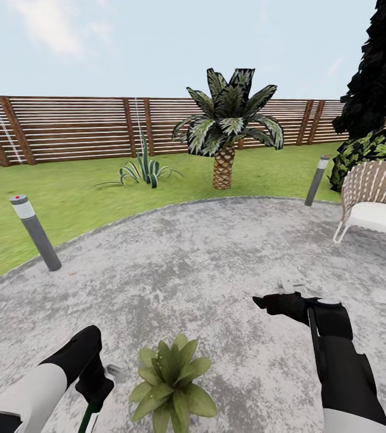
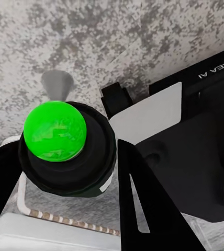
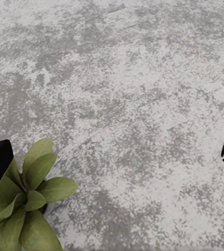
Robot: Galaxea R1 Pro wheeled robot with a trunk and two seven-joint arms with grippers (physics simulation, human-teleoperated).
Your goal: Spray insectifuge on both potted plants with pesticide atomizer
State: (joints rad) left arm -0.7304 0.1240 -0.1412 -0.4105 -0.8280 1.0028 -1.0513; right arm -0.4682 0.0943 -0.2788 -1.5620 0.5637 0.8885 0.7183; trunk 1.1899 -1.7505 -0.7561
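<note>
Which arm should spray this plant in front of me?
Left. Its end effector is shut on the pesticide atomizer, close beside the potted plant. The right end effector is open, holding nothing.

One potted plant (image 1: 170, 385), two bollards (image 1: 35, 232), one palm (image 1: 228, 127), one chair (image 1: 378, 198)

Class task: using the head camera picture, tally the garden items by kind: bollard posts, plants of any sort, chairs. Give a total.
Bollard posts: 2
Plants: 5 (potted plant, agave, palm, bush, dark tree)
Chairs: 1
Total: 8
</note>
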